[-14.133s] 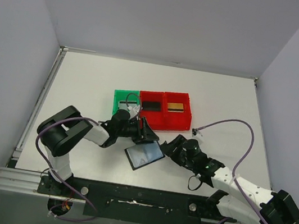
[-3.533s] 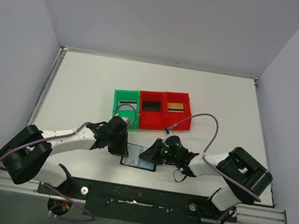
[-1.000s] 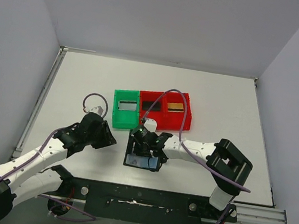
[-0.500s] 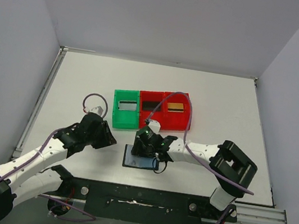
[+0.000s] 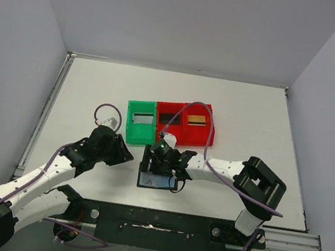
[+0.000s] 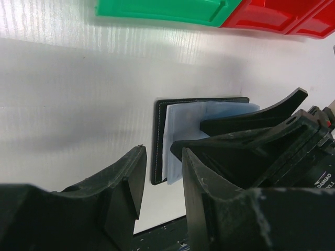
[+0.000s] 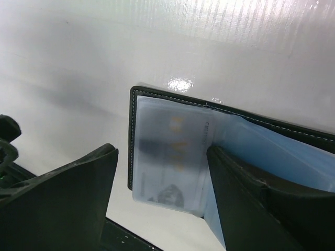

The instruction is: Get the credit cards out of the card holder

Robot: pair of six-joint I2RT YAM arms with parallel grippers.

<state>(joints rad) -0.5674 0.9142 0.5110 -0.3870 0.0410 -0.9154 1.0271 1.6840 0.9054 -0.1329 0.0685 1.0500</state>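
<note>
Table: you've got a white table (image 5: 252, 113) with plain grey walls (image 5: 184, 20) on three sides.
Card holder: the card holder (image 7: 167, 141) lies open and flat on the table near the front edge, just in front of the bins, pockets up.
Pocket: it is cloudy grey-blue. You can see blurred print through it in the right wrist view, but you can't tell whether a card sits in there.
Cards: silvery-grey card (image 5: 142, 118) in the green bin (image 5: 129, 133); black card (image 5: 168, 119) in the middle red bin (image 5: 176, 134); gold card (image 5: 198, 119) in the right-hand red bin (image 5: 199, 137). Each lies flat, one per bin, apart from the holder.
Bins: three in a row, side by side and touching, green on the left.
Right jaws: yours are wide open and grip nothing, directly over the holder. One finger (image 7: 63, 204) hangs past its outer edge over bare table, the other (image 7: 261, 198) is above the pocket page. You can't tell if either touches the holder.
Left jaws: there is a narrow gap with nothing in it. They sit over bare table near the holder's left side, not touching it.
</note>
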